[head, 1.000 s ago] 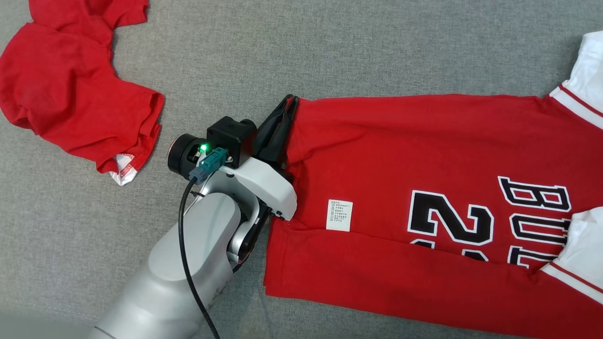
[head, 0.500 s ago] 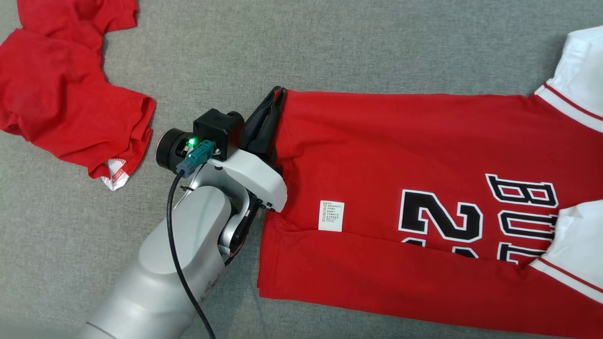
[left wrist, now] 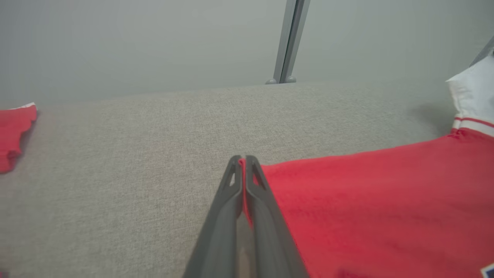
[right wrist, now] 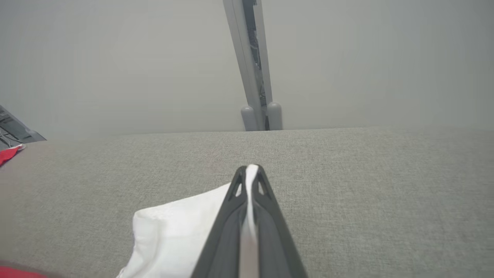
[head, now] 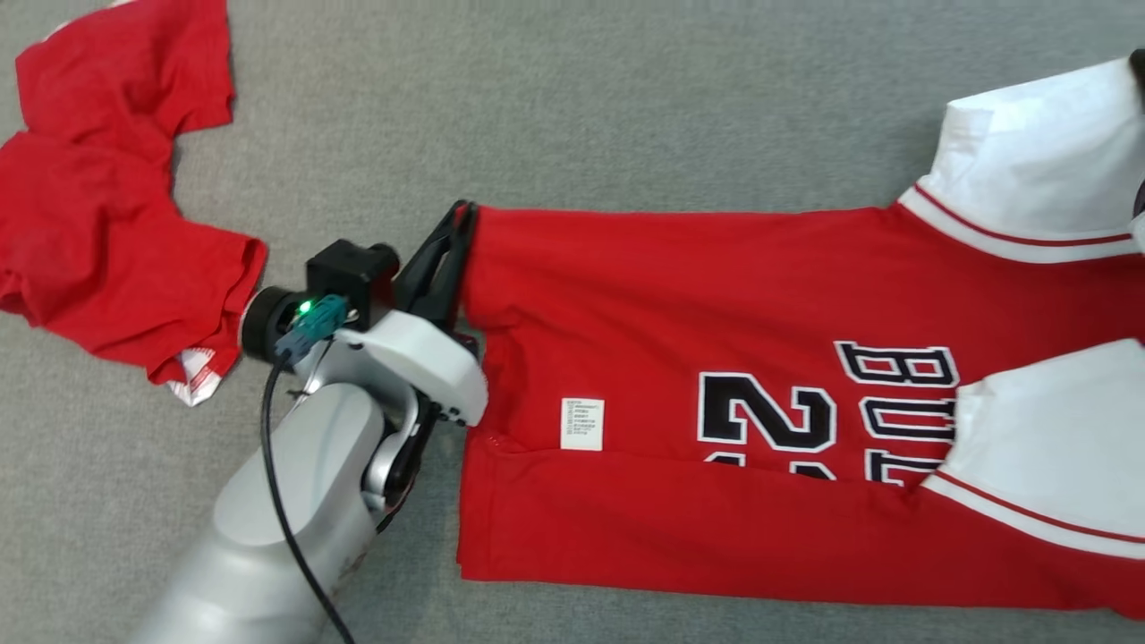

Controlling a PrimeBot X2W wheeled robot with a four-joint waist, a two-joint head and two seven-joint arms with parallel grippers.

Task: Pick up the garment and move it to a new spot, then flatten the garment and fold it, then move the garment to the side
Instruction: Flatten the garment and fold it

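Garment (head: 716, 295), red, "BUL" lettering (head: 899, 380), white label (head: 582, 424), left gripper (head: 465, 209) clamped

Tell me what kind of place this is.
Probably an indoor robot test bench for folding clothes: a wide surface covered in grey woven fabric, a plain pale wall with a metal post behind it, and a red jersey spread out near a crumpled red garment.

One red-and-white jersey (head: 716, 295), one crumpled red shirt (head: 107, 241), one left claw (head: 464, 209), one right claw (right wrist: 251, 167)
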